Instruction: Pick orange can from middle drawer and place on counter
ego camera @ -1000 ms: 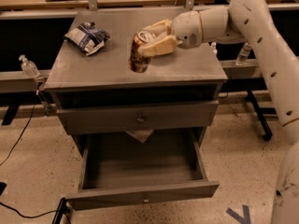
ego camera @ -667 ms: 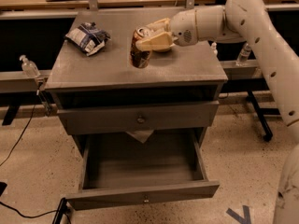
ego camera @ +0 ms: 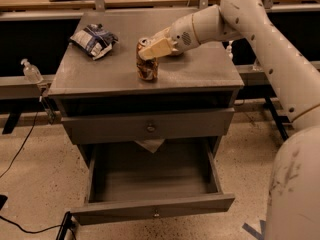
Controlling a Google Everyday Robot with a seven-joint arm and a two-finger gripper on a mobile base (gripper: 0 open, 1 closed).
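The orange can [ego camera: 147, 66] stands upright on the counter [ego camera: 200, 69], near its front middle. My gripper [ego camera: 154, 45] reaches in from the right and is shut on the can's top, one finger in front of the silver lid and one behind it. The middle drawer [ego camera: 152, 211] is pulled out below, and its grey tray [ego camera: 155, 176] holds nothing I can see.
A blue and white snack bag [ego camera: 93, 39] lies on the counter's back left. The taller drawer with a round knob [ego camera: 150, 127] is closed. A clear bottle [ego camera: 31, 71] stands on the left rail. Wooden benches run along the back. My arm fills the right side.
The can was tilted in the gripper a second ago and now stands upright on the counter. The gripper has shifted slightly left and stays on the can's top.
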